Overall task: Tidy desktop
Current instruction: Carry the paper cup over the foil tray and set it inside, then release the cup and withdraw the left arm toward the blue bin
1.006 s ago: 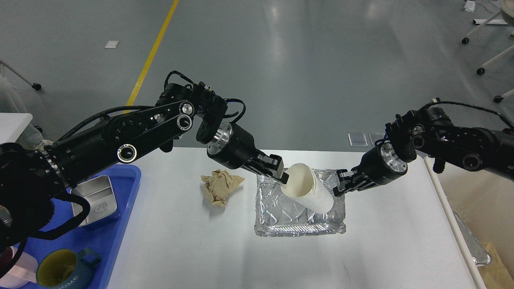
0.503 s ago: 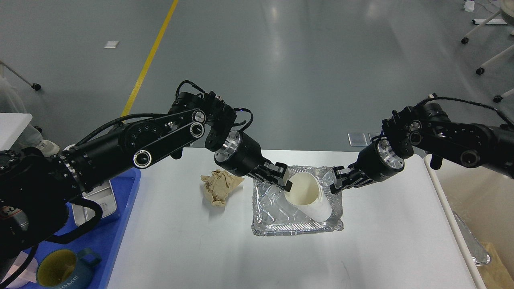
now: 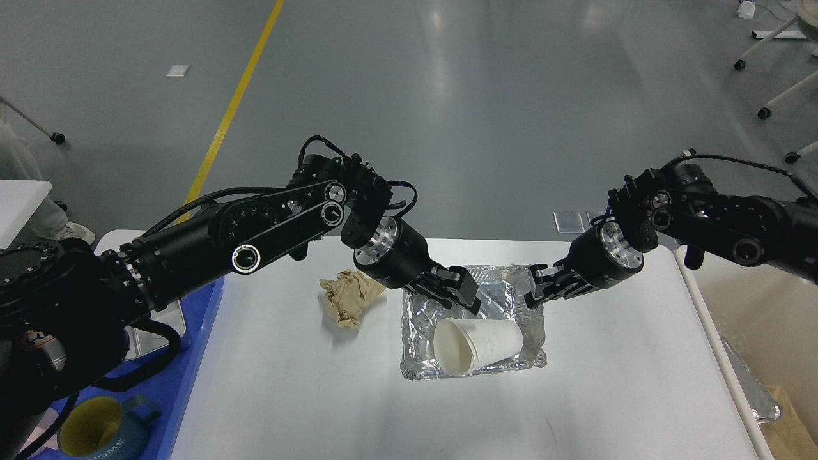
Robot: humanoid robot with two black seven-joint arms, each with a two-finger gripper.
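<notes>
Presently lying on its side inside the crinkled foil tray (image 3: 415,319): one white paper cup (image 3: 476,344), mouth turned toward the tray's near-left corner, touched by neither hand. Sitting at the middle of the white bench (image 3: 613,383): the foil tray itself. Hovering just above the tray's far-left part, apart from the cup: left hand (image 3: 459,295), fingers spread and holding nothing. Pinching the tray's far-right rim: right hand (image 3: 533,295), fingers pressed onto the foil. Resting just left of the tray, on the bench: crumpled brown paper (image 3: 348,298). Standing well left of the tray, at the bench's edge: blue plastic tray (image 3: 185,383), carrying a teal mug (image 3: 102,429) with a yellow inside.
</notes>
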